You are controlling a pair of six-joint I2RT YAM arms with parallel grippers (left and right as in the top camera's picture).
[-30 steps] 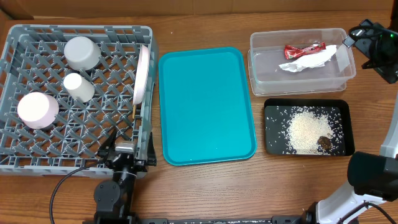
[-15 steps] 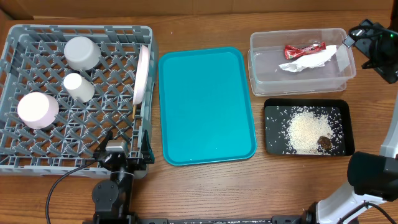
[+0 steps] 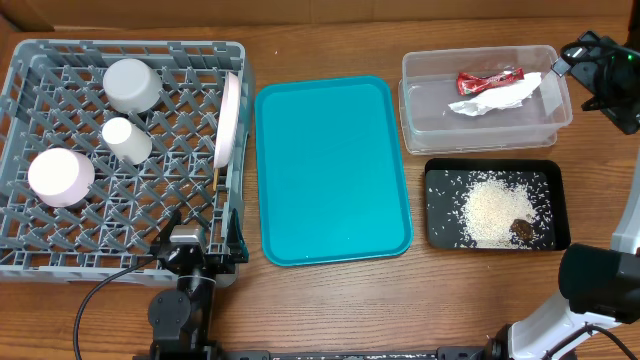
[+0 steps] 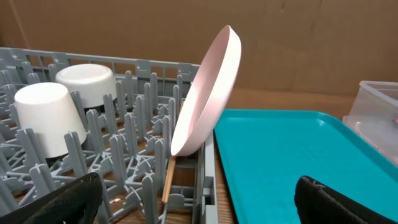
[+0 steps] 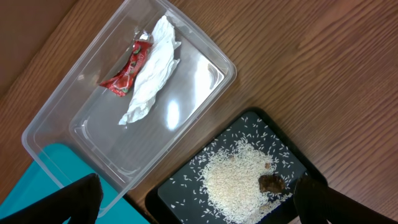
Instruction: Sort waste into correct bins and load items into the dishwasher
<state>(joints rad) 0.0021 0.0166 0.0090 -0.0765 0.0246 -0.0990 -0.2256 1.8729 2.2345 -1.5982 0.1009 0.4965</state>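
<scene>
Leaning on edge inside the rack (image 3: 30,55), on the side next to the teal tray (image 3: 330,170), the plate (image 4: 208,93) looks stiff, glossy and breakable. Its upper rim seems the best hold. The left pincer (image 4: 199,202) and right pincer (image 5: 199,199) both gape wide, empty.

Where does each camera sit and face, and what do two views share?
Overhead: above the table, looking straight down on grey lattice plastic dish rack, flat teal tray, left arm, right arm.
Left wrist: low beside the rack, facing the leaning round white plate; own dark fingers at bottom corners.
Right wrist: high, looking down at clear plastic tub and black rice tray; fingers likewise.
Both wrist views share the teal tray.
</scene>
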